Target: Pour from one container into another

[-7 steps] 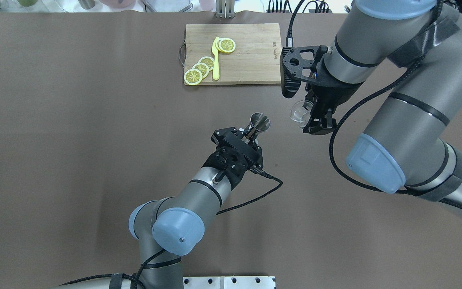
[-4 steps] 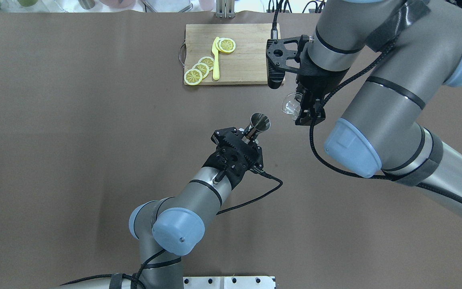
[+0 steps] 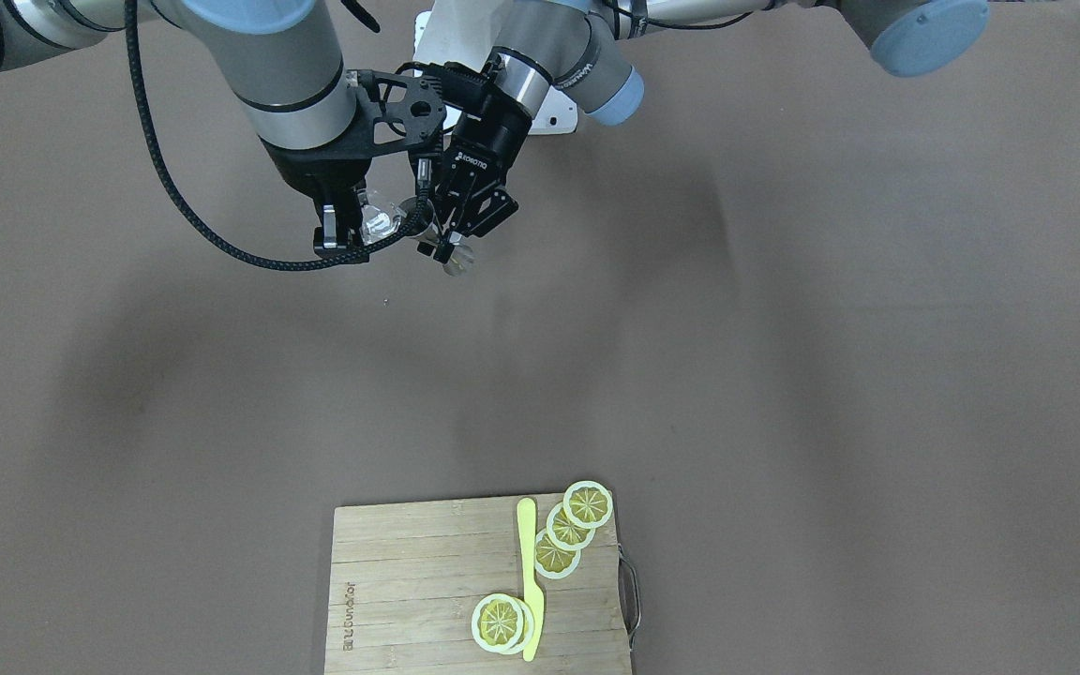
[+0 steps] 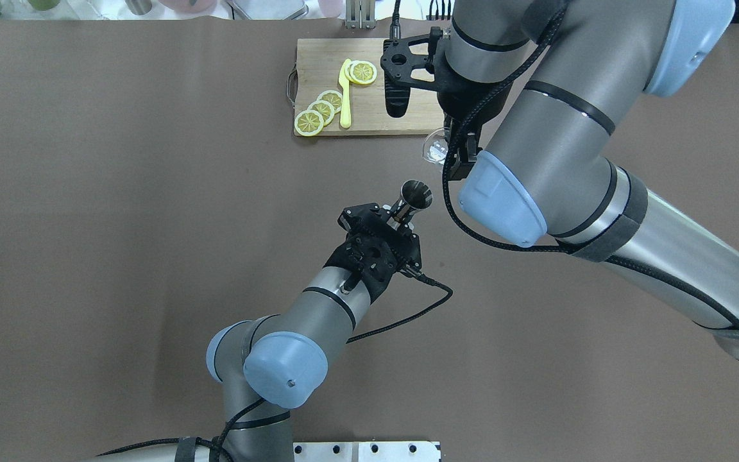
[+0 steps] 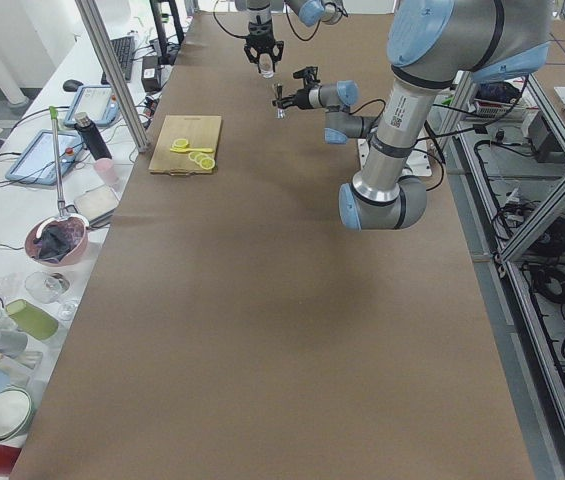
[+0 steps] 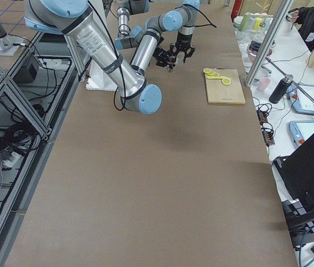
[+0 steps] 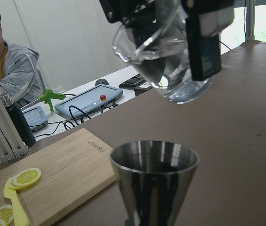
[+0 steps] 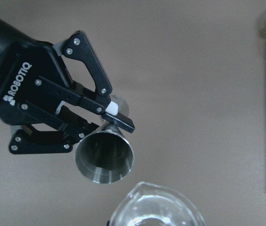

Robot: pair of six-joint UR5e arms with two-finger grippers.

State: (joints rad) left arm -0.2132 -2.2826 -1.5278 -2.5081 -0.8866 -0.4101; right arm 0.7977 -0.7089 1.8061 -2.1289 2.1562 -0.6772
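Since the earlier overhead frames, the right arm has carried the glass cup (image 4: pixel 435 146) leftward and away from the robot, toward the cutting board (image 4: pixel 408 115). The left arm and its steel jigger (image 4: pixel 416 194) are unchanged.

The cup now hangs in the air above the jigger's open mouth and slightly beyond it. In the left wrist view it sits tilted directly over the cone, apart from it. It appears to hold some clear liquid. The jigger stands roughly upright, mouth up, held well off the surface (image 4: pixel 151 192), so any pour must fall along its vertical axis. The right arm is the one positioned to tip.

The right tool (image 4: pixel 458 151) pinches the cup across its wall, one finger (image 7: pixel 203 52) flat against the glass. The left tool (image 8: pixel 105 123) is pressed together on the jigger's narrow waist below the cone.
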